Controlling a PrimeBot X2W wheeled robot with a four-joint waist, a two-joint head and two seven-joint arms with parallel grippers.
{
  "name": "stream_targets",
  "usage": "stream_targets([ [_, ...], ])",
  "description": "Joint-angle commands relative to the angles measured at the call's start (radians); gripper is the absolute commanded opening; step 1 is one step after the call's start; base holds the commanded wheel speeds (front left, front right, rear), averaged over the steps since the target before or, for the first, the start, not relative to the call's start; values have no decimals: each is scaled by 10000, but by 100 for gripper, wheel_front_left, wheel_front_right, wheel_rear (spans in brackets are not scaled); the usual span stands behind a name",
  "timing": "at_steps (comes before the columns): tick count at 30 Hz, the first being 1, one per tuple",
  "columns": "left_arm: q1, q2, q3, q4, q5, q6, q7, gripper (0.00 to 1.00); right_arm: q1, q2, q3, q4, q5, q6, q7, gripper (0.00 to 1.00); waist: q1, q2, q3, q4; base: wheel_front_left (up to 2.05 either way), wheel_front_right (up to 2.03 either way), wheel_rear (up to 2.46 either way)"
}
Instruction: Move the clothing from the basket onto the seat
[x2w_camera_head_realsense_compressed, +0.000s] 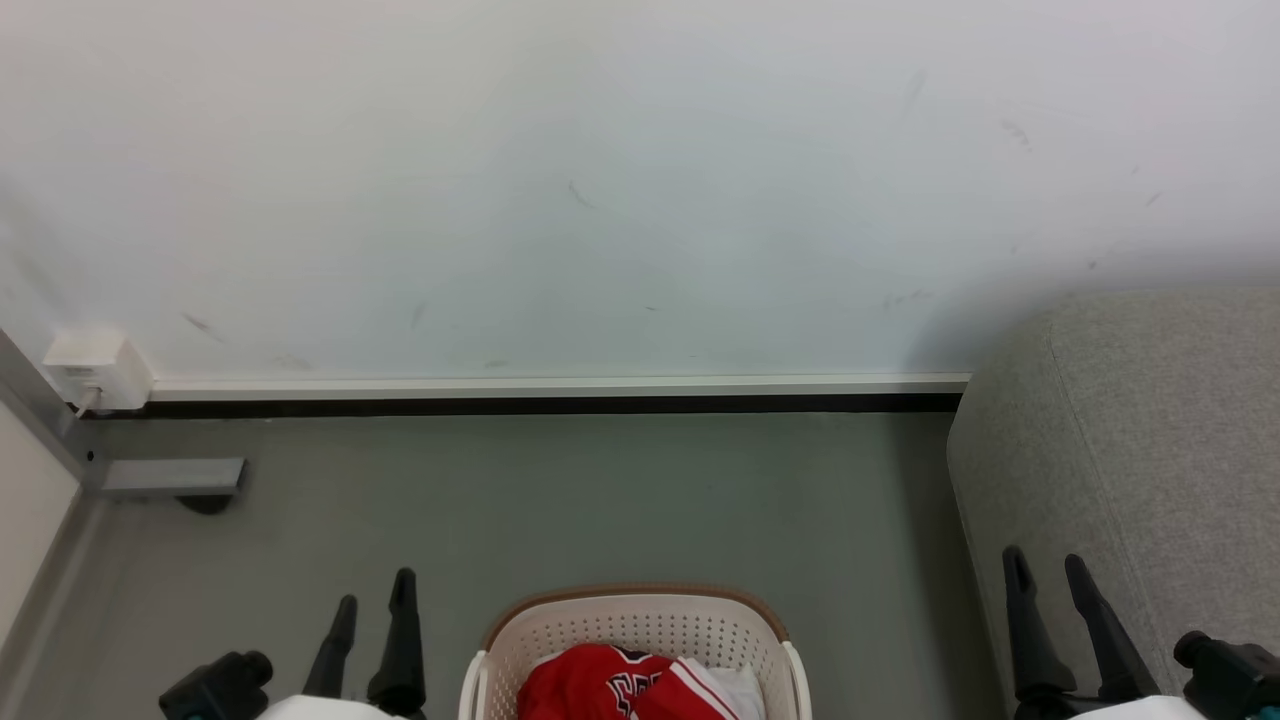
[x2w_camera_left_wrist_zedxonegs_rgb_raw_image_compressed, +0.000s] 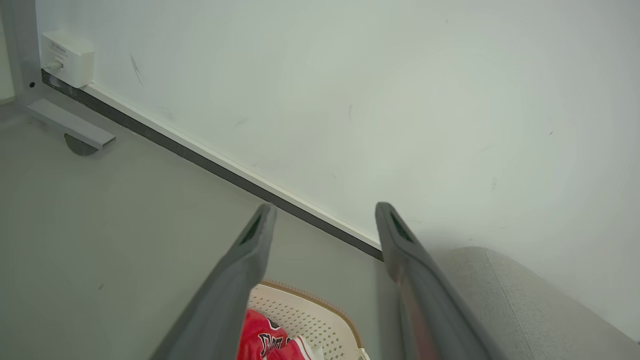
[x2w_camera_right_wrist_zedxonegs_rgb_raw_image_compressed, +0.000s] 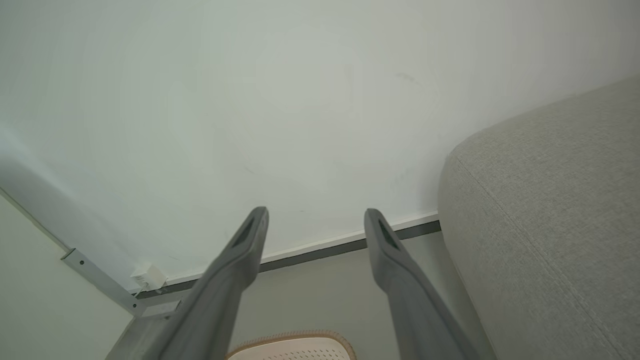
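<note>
Clothing (x2w_camera_head_realsense_compressed: 600, 688) fills basket (x2w_camera_head_realsense_compressed: 640, 625); left claw (x2w_camera_head_realsense_compressed: 374, 588) and right claw (x2w_camera_head_realsense_compressed: 1043, 557) gape empty.

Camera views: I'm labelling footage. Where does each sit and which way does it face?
Head view: on the head, facing forward and down at floor, wall and basket; left gripper and right gripper, open, at the bottom corners.
Left wrist view: on the left wrist, along its fingers toward the wall, clothing below.
Right wrist view: on the right wrist, along its fingers toward the wall, sofa beside.
Shared: all three show the basket and sofa.
</note>
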Motion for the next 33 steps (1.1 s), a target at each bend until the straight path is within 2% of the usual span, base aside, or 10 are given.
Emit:
stream_targets([
  [1,29,81,-5,-143,381,71,-91,100,36,-114,68,-165,-333,-10,-92,100,0,-1,1,0,0,0,0],
  [12,124,107,-49,-380,1714,280,-391,100,120,-126,252,-298,-1562,-12,-391,100,0,-1,35,-3,0,0,0],
  [21,252,294,-66,-481,2548,123,-600,100,181,-133,358,-373,-2440,-14,-597,100,0,-1,41,-27,0,0,0],
  [33,409,329,231,-495,3487,79,-839,100,352,-142,51,-470,-2784,-15,-836,100,0,-1,74,-32,0,0,0],
])
